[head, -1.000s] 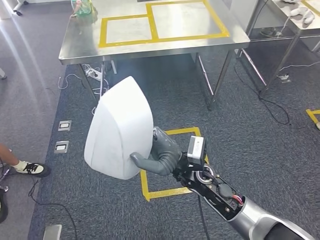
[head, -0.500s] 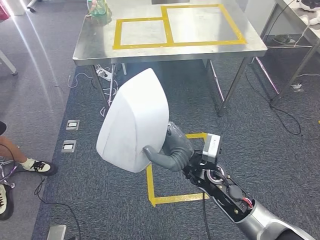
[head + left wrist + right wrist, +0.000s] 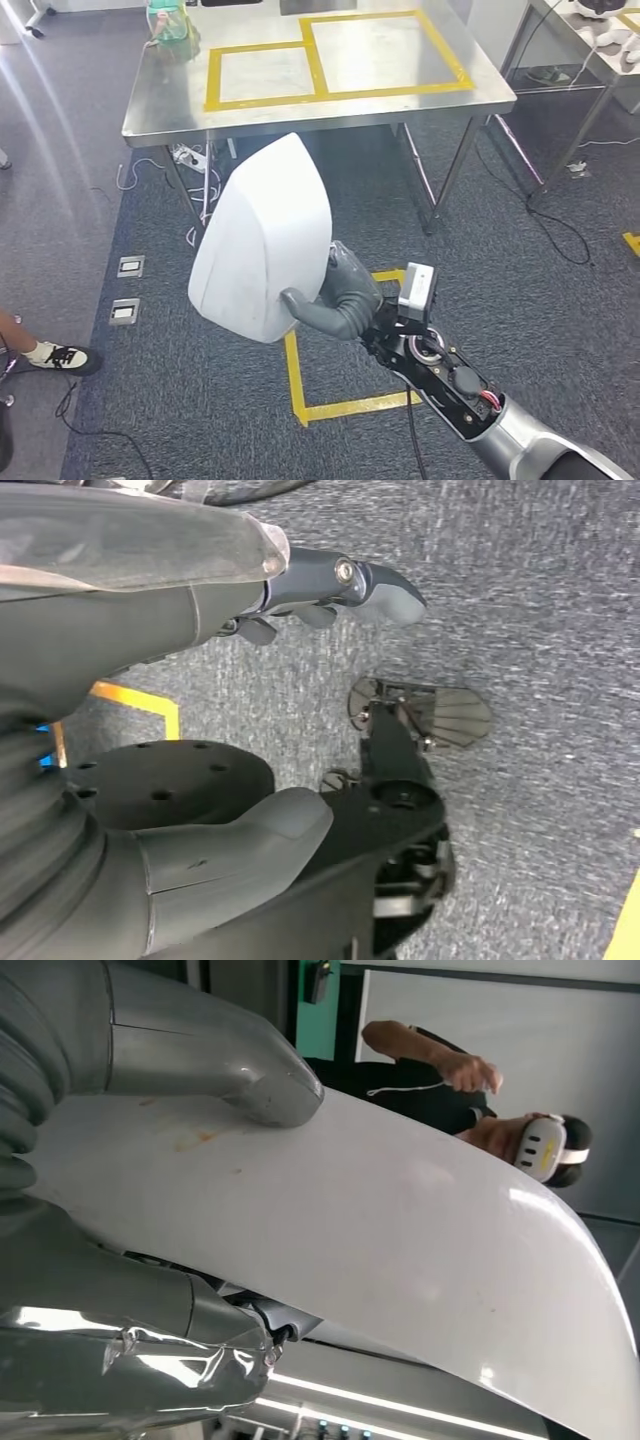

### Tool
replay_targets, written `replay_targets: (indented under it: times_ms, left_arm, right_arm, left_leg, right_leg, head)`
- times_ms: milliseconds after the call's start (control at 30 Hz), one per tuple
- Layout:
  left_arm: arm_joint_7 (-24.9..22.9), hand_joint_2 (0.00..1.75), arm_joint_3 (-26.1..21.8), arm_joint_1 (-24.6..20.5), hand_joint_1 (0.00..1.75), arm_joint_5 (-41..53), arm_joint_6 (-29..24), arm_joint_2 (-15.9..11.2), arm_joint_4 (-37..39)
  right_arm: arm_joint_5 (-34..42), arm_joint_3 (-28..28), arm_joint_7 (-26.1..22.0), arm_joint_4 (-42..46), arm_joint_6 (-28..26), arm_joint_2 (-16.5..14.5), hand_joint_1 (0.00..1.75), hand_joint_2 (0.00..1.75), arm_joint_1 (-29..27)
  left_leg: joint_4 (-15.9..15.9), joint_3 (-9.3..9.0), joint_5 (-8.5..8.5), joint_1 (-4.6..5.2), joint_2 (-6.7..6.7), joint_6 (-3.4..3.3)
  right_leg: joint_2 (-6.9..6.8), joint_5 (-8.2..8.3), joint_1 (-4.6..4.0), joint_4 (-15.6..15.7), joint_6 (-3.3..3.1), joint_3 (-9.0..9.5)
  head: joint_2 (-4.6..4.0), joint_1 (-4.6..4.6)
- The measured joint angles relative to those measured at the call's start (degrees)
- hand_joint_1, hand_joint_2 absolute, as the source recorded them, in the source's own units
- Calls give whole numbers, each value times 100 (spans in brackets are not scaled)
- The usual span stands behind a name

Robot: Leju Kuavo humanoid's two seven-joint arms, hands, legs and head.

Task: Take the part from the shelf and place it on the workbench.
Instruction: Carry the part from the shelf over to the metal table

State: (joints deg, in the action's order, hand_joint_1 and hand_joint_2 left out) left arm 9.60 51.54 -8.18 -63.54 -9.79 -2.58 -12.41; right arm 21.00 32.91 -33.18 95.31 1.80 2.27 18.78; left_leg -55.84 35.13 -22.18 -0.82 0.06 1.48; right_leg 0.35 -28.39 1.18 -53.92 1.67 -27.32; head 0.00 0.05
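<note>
Now the right hand (image 3: 343, 300) grips the white part (image 3: 260, 240), thumb on its outer face and fingers (image 3: 189, 1310) behind its edge, holding it in the air above the carpet. At twelve o'clock from the part stands the steel surface (image 3: 166, 95), marked with yellow tape rectangles (image 3: 317, 60), well apart from the part. A green thing (image 3: 170, 25) sits at the surface's far left corner. The left hand (image 3: 226, 730) hangs over the floor, fingers (image 3: 377, 580) spread and holding nothing. A person (image 3: 453, 1090) stands beyond the part.
</note>
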Motion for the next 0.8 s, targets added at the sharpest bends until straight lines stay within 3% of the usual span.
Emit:
replay_targets:
  times_ms: [100,167,267,300,333,367,433,500,600,667,800]
  left_arm:
    - [-2,175,-1,-5,0,0,0,1,0]
    - [-3,175,-2,-7,0,0,-3,-1,0]
    - [-3,175,-2,-11,0,2,-7,6,0]
    - [-3,175,-2,-9,0,2,-7,10,0]
    - [-3,175,-1,-7,0,2,-6,15,0]
    - [-4,175,-1,-6,0,2,-4,17,0]
    - [-5,175,0,-5,0,2,-1,25,0]
    - [-12,175,-1,-20,0,3,2,34,0]
    - [-22,175,0,-41,0,0,8,44,0]
    - [-22,175,0,-47,0,-2,10,45,0]
    - [-22,175,0,-43,0,-7,10,44,0]
  right_arm:
    - [0,-19,1,18,-1,4,175,175,0]
    - [0,-32,-1,32,-1,13,175,175,5]
    - [0,-52,-1,43,-8,37,175,175,-1]
    - [0,-54,-1,43,-9,44,175,175,-9]
    - [0,-56,0,43,-9,50,175,175,-15]
    - [0,-62,0,43,-11,56,175,175,-20]
    - [0,-85,-1,43,-12,72,175,175,-22]
    - [-7,-102,-2,46,3,83,175,175,-25]
    - [-35,-110,-6,66,54,86,175,175,-44]
    - [-43,-121,-14,75,76,87,175,175,-36]
    - [-47,-128,-17,76,95,87,175,175,-34]
  left_leg:
    - [68,-84,-98,8,-19,-136]
    - [87,-183,-147,4,-24,-220]
    - [93,-301,-243,29,-25,-290]
    - [93,-347,-283,44,-29,-297]
    - [92,-405,-327,59,-36,-302]
    - [92,-474,-375,71,-45,-302]
    - [96,-620,-477,89,-55,-292]
    - [101,-677,-550,99,-59,-256]
    - [71,-708,-592,109,-54,-165]
    - [-208,-612,-639,104,-47,-111]
    - [-1476,275,-1038,39,-42,-12]
  right_leg:
    - [0,-48,-1,-11,102,86]
    - [-9,-215,14,-323,136,-16]
    - [-11,-655,-3,-1488,141,-674]
    - [-11,-697,-12,-1741,135,-871]
    - [-11,-624,-19,-1785,121,-977]
    - [-11,-430,-29,-1598,96,-973]
    - [-7,140,-68,-861,14,-781]
    - [-9,410,-118,-316,-62,-650]
    - [-5,430,-120,-148,-134,-554]
    - [-3,424,-84,-68,-175,-410]
    - [-9,315,-68,-19,-206,-253]
  head:
    - [0,37]
    - [0,75]
    - [0,158]
    - [0,178]
    - [0,195]
    - [0,214]
    - [1,254]
    - [1,257]
    - [1,256]
    - [0,228]
    - [0,111]
